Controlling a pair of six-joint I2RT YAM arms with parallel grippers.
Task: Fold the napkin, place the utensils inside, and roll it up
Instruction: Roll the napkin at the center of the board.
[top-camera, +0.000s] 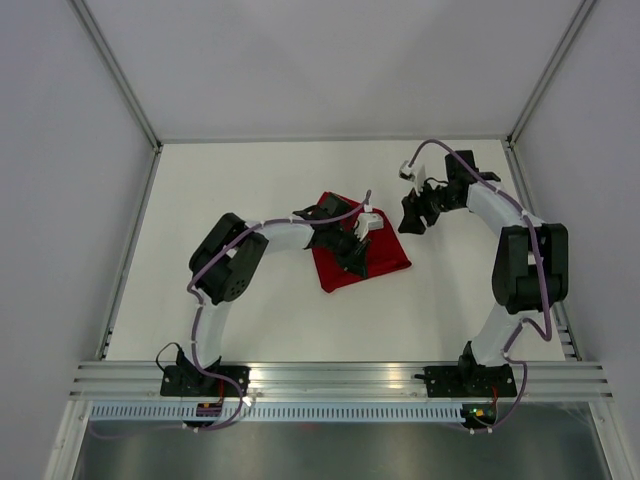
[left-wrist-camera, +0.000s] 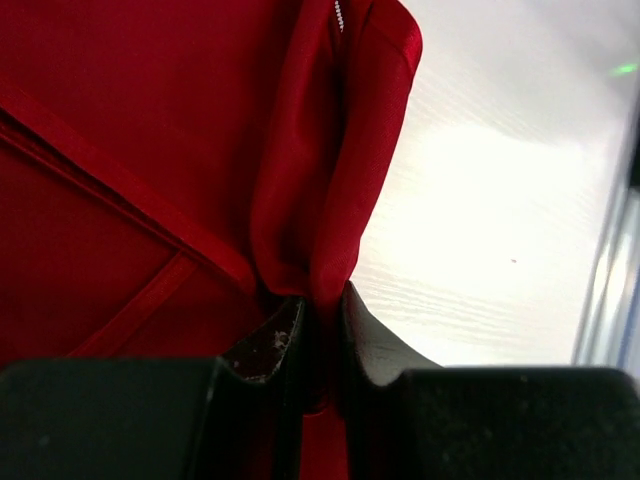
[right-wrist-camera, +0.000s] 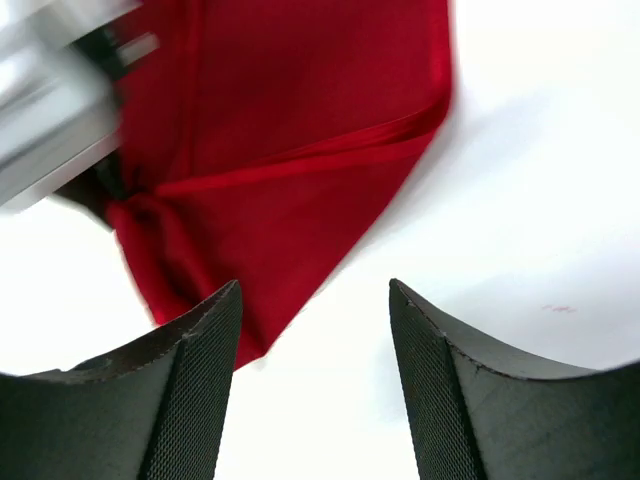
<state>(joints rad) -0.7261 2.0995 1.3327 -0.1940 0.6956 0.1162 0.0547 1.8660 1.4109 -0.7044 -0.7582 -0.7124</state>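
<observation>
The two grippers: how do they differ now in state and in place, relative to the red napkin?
The left gripper is shut on a raised fold of the napkin; the right gripper stands open and holds nothing. The left gripper is over the cloth; the right gripper is beside its edge, over the white table. Both have dark fingers.

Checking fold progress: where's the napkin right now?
Top view: the napkin lies mid-table between the arms, pinched in the left gripper; the open right gripper sits off its far-right corner.
</observation>
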